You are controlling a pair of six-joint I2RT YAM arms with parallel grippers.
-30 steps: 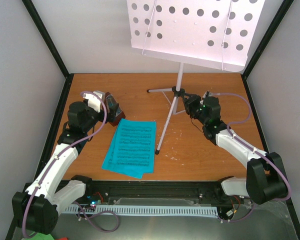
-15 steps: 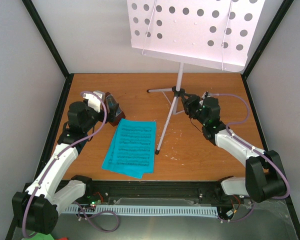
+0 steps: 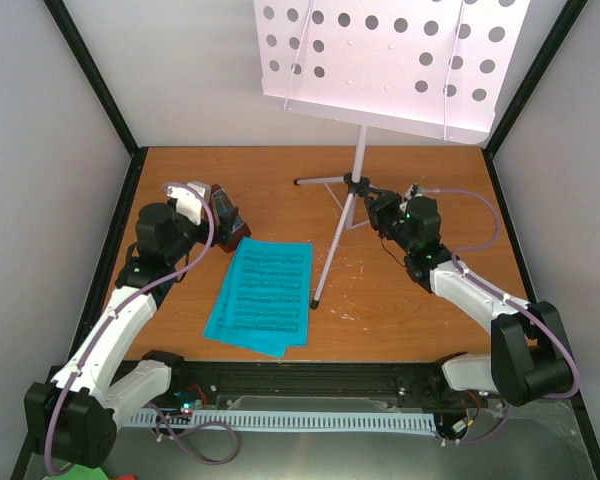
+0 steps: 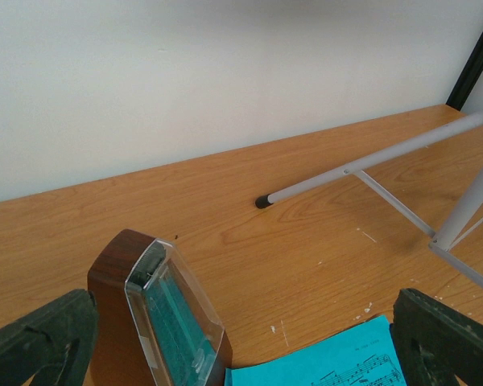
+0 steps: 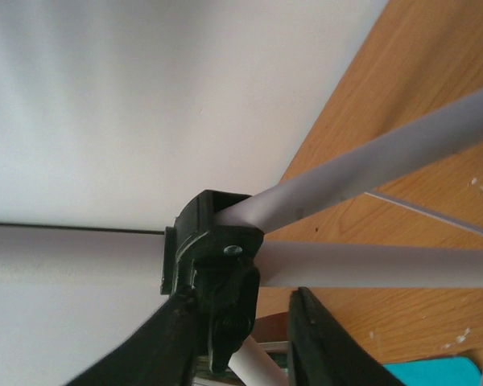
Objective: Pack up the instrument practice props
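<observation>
The pale silver music stand (image 3: 395,60) stands at the back, its tripod legs spread on the table. My right gripper (image 3: 377,207) straddles the black tripod hub (image 5: 213,241). Its left finger lies against the hub, its right finger (image 5: 322,338) stands a little clear of it, so it is open. The dark red-brown metronome (image 3: 226,214) sits at the left. My left gripper (image 4: 241,322) is wide open around it, with the metronome (image 4: 157,310) close to the left finger. The cyan sheet-music pages (image 3: 262,293) lie flat mid-table, their corner (image 4: 338,362) showing in the left wrist view.
A stand leg with a black foot (image 4: 262,201) reaches toward the left. Another leg (image 3: 332,250) ends close to the pages' right edge. Black frame posts (image 3: 115,100) and white walls close in the wooden table (image 3: 420,310) on three sides.
My right gripper has stayed at the tripod hub. The left arm, metronome and pages have not moved.
</observation>
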